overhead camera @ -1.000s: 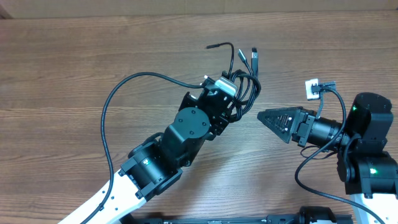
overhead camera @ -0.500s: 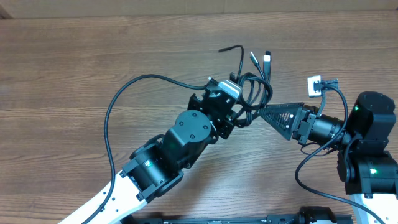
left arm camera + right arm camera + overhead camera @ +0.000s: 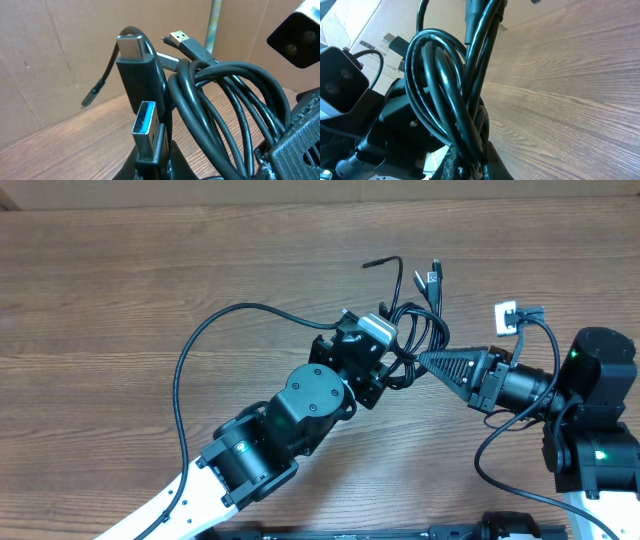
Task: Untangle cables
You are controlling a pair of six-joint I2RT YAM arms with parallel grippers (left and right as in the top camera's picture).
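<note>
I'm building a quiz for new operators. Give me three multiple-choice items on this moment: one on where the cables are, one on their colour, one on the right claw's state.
1. Where are the cables?
A) beside the right arm's base
B) between the left claw and the right claw
C) draped over the left arm's elbow

2. What colour are the cables?
A) white
B) red
C) black

3. The right claw is:
A) shut on the cables
B) wide open, clear of them
C) out of view

Answers:
1 B, the overhead view shows both claws meeting at the cables.
2 C, every view shows them black.
3 A, its wrist view shows the cables clamped in it.
</note>
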